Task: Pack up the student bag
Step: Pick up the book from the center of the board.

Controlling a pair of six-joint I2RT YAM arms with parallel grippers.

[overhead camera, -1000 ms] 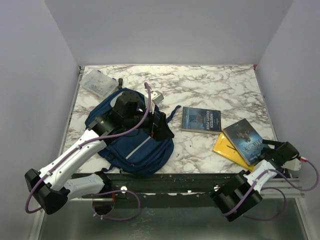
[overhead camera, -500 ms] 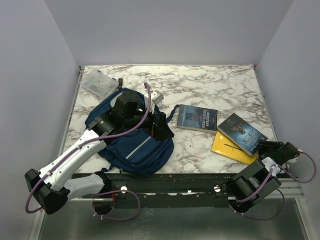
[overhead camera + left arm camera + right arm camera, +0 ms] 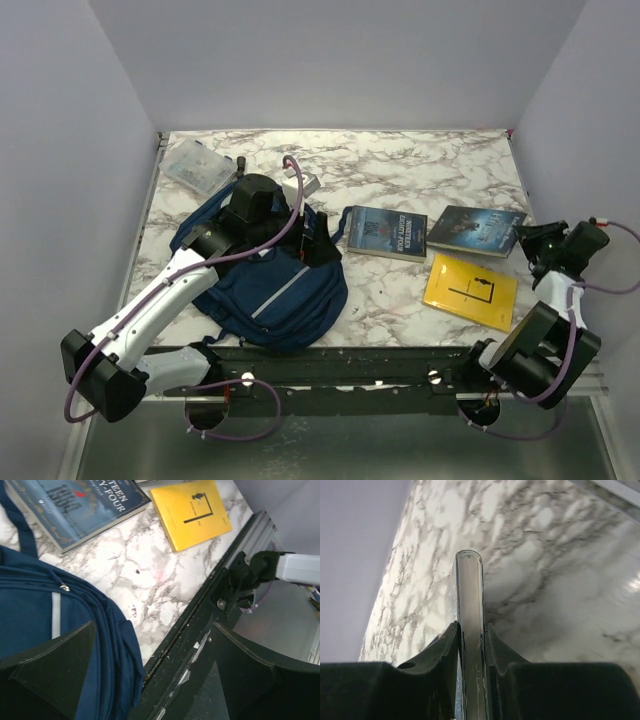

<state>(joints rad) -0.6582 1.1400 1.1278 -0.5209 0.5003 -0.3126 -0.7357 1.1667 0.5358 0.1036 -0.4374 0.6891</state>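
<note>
White-and-grey marbled desk (image 3: 420, 160) fills the scene, walled by plain pale panels on three sides, with a dark metal rail (image 3: 380, 355) along its near edge. On the left half of it lies the student bag (image 3: 270, 290), a big navy backpack with a grey stripe across its front, its near end reaching almost to the rail; the left wrist view shows its blue fabric (image 3: 60, 625), the stripe and a small zip pull. Over the bag's far right part sits the left tool (image 3: 315, 245), its two dark fingers (image 3: 50, 665) spread wide with nothing between them; whether it touches the fabric cannot be told. A blue strap (image 3: 335, 225) trails from the bag toward a dark blue book (image 3: 385, 232), which lies flat just beside it, its cover title ending in "FOUR" in the left wrist view (image 3: 75, 505). Near that, toward the rail, a yellow book (image 3: 470, 290) lies flat and apart from the others. Behind the yellow one, a dark book (image 3: 475, 228) is pinched at its right edge by the right tool (image 3: 535, 240); the right wrist view shows the fingers closed tight on the book, seen edge-on (image 3: 469, 590). At the far left corner, behind the bag, rests a small clear plastic box (image 3: 197, 165).
</note>
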